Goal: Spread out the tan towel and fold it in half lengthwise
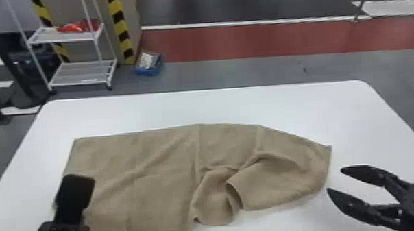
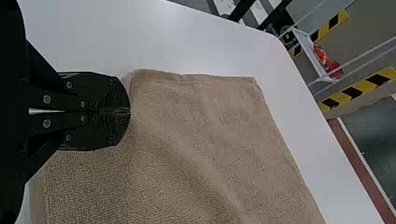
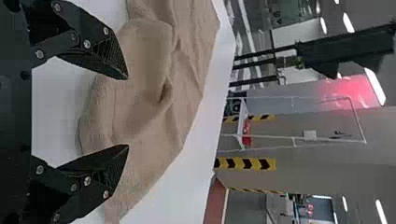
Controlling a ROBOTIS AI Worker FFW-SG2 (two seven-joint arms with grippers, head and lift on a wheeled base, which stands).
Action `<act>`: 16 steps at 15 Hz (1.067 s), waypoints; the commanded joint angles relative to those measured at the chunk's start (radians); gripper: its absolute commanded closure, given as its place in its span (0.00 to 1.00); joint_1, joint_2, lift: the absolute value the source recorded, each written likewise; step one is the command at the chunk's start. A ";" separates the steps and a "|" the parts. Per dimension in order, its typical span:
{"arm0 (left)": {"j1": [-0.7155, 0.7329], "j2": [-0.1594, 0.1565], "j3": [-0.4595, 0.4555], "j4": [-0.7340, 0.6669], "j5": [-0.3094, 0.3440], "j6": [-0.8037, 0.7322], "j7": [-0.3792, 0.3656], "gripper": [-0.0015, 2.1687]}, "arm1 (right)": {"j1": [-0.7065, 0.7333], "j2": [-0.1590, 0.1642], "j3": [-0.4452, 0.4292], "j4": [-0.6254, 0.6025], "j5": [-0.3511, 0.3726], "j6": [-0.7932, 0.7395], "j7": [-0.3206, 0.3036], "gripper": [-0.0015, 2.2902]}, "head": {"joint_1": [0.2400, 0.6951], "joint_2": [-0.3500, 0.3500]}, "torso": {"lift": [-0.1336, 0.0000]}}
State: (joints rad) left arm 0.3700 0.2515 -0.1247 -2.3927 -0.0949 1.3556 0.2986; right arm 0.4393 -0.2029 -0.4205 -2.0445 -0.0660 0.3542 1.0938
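Observation:
The tan towel (image 1: 159,181) lies on the white table, fairly flat at its left half, with loose folds and a curled flap at its right half. Over its left edge is my left gripper (image 1: 77,182). In the left wrist view, that gripper (image 2: 130,112) is shut on the towel (image 2: 201,135), and a crease runs out from its fingertips. My right gripper (image 1: 334,179) stands open just off the towel's right end. Seen from the right wrist, this gripper (image 3: 127,112) has its fingers wide apart, with the rumpled towel (image 3: 144,98) beyond them.
Bare white table (image 1: 202,107) stretches beyond the towel's far edge and along its right side. On the floor past the table stand a white wire shelf (image 1: 80,73) and a blue box (image 1: 150,70).

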 commanded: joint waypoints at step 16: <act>0.020 0.008 -0.016 0.035 -0.003 -0.043 -0.001 0.88 | -0.022 0.105 0.374 0.135 0.311 -0.226 -0.183 0.26 | 1.00 0.92 | 0.04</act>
State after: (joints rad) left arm 0.3875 0.2593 -0.1419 -2.3581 -0.0970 1.3154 0.2981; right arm 0.4269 -0.0982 -0.0546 -1.9193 0.2403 0.1057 0.9114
